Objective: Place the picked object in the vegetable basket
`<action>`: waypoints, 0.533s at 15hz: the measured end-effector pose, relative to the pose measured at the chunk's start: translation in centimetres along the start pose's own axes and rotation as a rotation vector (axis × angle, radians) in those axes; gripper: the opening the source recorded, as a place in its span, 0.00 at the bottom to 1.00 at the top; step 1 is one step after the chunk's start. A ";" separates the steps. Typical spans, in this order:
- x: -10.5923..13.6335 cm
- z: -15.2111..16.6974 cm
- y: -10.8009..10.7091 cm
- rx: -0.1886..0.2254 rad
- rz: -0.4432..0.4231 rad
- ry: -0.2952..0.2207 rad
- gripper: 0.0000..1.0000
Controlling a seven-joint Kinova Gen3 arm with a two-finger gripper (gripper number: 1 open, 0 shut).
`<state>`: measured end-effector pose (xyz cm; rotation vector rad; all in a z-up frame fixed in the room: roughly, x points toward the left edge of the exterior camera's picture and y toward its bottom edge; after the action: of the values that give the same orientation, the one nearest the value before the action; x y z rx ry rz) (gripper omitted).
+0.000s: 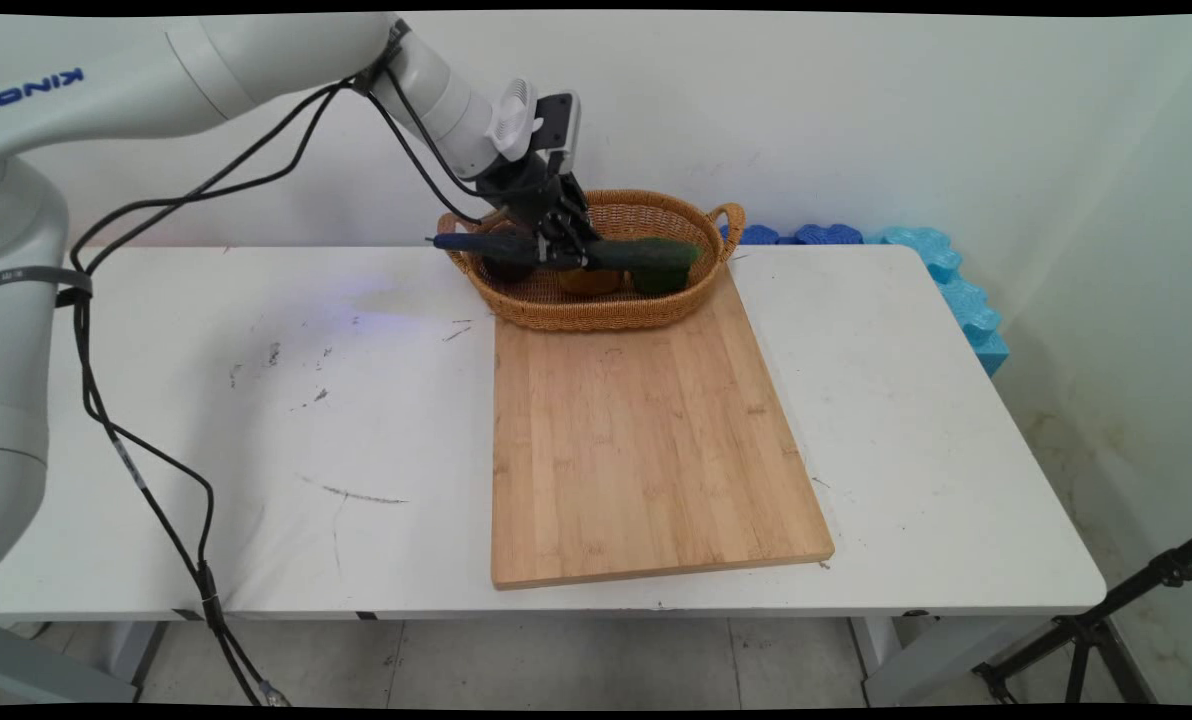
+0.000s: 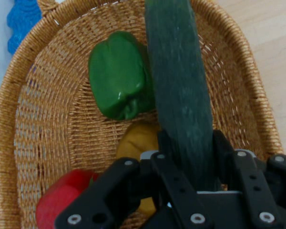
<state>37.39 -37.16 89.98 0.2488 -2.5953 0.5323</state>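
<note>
Dark green cucumber [image 2: 178,86] clamped between the fingers of the black hand [image 1: 561,250], held just above a wicker basket [image 1: 556,310] at the surface's [image 1: 256,420] far edge, green pepper [image 2: 118,81], yellow vegetable [image 2: 138,140] and red pepper [image 2: 62,195] lying inside, bamboo board [image 1: 646,440] touching the basket's near side.

Basket [image 1: 606,300] at the cutting board's [image 1: 646,440] far end, vegetables [image 2: 119,81] inside

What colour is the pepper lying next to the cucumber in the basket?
Green. The pepper shows best in the hand view, beside the dark green cucumber in the gripper.
</note>
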 end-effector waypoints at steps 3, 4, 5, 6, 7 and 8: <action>-0.1 0.7 -0.1 -0.005 0.013 -0.004 0.00; -0.2 1.0 -0.1 -0.005 0.017 -0.004 0.00; -0.2 1.2 -0.2 -0.004 0.021 -0.005 1.00; -0.2 1.4 -0.3 -0.003 0.026 -0.005 1.00; -0.3 1.6 -0.4 0.000 0.032 -0.005 1.00; -0.3 1.7 -0.4 0.002 0.037 -0.005 1.00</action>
<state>37.06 -38.22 88.62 0.2032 -2.6084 0.5484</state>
